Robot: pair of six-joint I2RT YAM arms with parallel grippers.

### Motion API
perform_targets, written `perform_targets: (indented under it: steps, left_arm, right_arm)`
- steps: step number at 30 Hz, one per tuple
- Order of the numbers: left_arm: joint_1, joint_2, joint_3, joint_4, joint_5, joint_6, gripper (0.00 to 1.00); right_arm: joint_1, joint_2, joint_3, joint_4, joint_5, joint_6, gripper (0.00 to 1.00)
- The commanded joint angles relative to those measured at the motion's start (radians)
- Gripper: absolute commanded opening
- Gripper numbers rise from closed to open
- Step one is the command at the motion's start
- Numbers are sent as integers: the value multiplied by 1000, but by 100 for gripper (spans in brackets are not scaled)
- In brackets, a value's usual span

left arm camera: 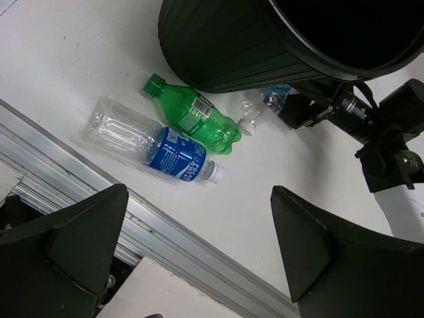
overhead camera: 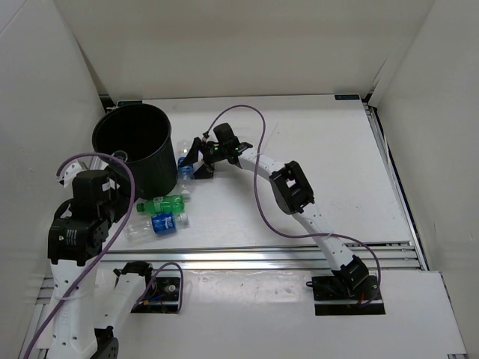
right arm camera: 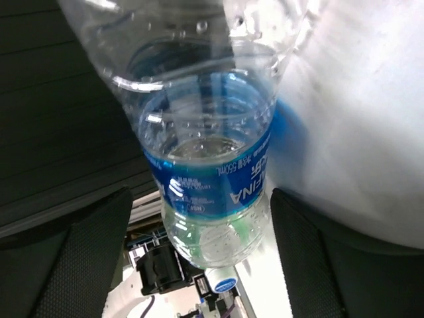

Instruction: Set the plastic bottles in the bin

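Note:
The black bin (overhead camera: 133, 146) stands at the back left of the table. A green bottle (overhead camera: 165, 203) and a clear bottle with a blue label (overhead camera: 159, 224) lie on the table in front of it; both also show in the left wrist view, green (left arm camera: 195, 116) and blue-labelled (left arm camera: 156, 144). Another blue-labelled clear bottle (overhead camera: 185, 170) lies against the bin's right side. My right gripper (overhead camera: 196, 158) is open around it (right arm camera: 205, 152), with a gap at each finger. My left gripper (left arm camera: 199, 192) is open and empty, above the table left of the bottles. The fourth bottle is partly visible inside the bin.
An aluminium rail (overhead camera: 299, 254) runs across the near edge of the table. White walls enclose the left, back and right sides. A purple cable (overhead camera: 262, 209) loops off the right arm over the table.

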Motion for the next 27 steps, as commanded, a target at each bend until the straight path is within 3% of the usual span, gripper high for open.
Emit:
perform_targets:
  steps: [1,10,13,17,20,23,26,27]
  left_arm:
    - [-4,-6,28,-23,-16,2,100]
    - [-4,-6,28,-32,-26,11,100]
    - [-4,-6,19,-5,-26,11,100]
    - [-4,-43,-33,55,-26,2,100]
    - [-4,-86,-67,91,-26,-7,100]
    - [-4,-133,-121,120,-16,-19,100]
    - [-4,-178,-174,131,-6,-41,100]
    - [-4,-196,-185,131,3,-67,100]
  right_arm:
    - [9,31,-20,56,2,25,84]
    - [9,-36,-95,93,11,30,33]
    - [-11,-105,-156,46,11,-22,22]
    - [-75,-220,-235,-42,-3,-109,15]
    - [-158,-339,-282,-147,-12,-212,5]
    - [-219,-464,-291,-218,2,-289,3]
    - [-229,-547,-221,-229,43,-298,2]
    - [-229,-547,-125,-238,70,-298,2]
